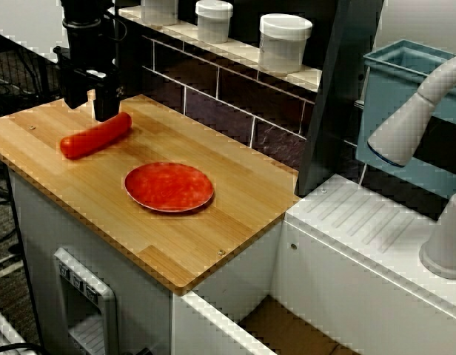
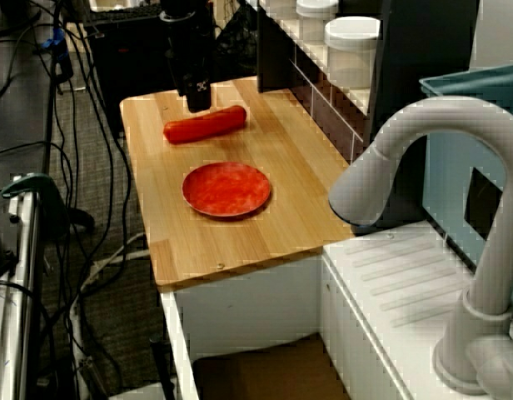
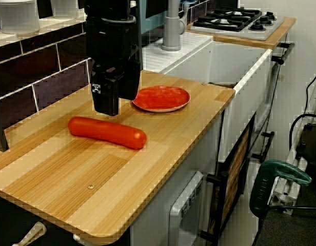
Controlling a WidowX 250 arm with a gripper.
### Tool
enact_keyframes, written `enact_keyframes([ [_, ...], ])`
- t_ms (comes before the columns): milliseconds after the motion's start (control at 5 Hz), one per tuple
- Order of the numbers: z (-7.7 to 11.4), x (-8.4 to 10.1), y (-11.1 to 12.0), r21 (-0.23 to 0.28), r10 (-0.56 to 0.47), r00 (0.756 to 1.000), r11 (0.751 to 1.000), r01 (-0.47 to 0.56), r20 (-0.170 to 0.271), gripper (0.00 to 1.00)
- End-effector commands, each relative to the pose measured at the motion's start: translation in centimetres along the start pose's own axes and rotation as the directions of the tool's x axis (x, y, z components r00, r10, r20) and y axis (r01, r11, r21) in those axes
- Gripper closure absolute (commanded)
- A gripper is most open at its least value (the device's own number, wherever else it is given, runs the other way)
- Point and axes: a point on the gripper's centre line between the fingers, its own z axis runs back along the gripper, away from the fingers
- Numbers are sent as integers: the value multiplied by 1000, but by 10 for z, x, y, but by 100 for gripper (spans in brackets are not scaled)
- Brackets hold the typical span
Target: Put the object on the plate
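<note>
Object lying on the wooden counter (image 1: 213, 229) beside the plate, under the end effector.

The red-orange object (image 1: 95, 136) rests flat on the counter, apart from the round plate (image 1: 169, 187). The black end effector (image 1: 99, 111) hangs just above the object's far end, holding nothing; its fingers are spread. White jars (image 1: 285, 42) stand on the ledge behind.

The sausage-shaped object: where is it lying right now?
The object lies flat on the wooden counter, not on the plate, which sits apart from it toward the sink side. The gripper hangs just above its far end.
</note>
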Motion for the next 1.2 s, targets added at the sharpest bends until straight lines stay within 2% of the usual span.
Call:
enact_keyframes([
  [0,-14,-2,6,51,32,999,998,-34,42,0],
  [400,-32,-10,6,61,66,997,996,-68,31,0],
  [600,-39,-13,5,43,60,998,997,-61,24,11],
  [800,-43,-19,4,41,44,998,998,-46,38,100],
  [1000,-38,-21,3,32,30,999,999,-30,30,100],
])
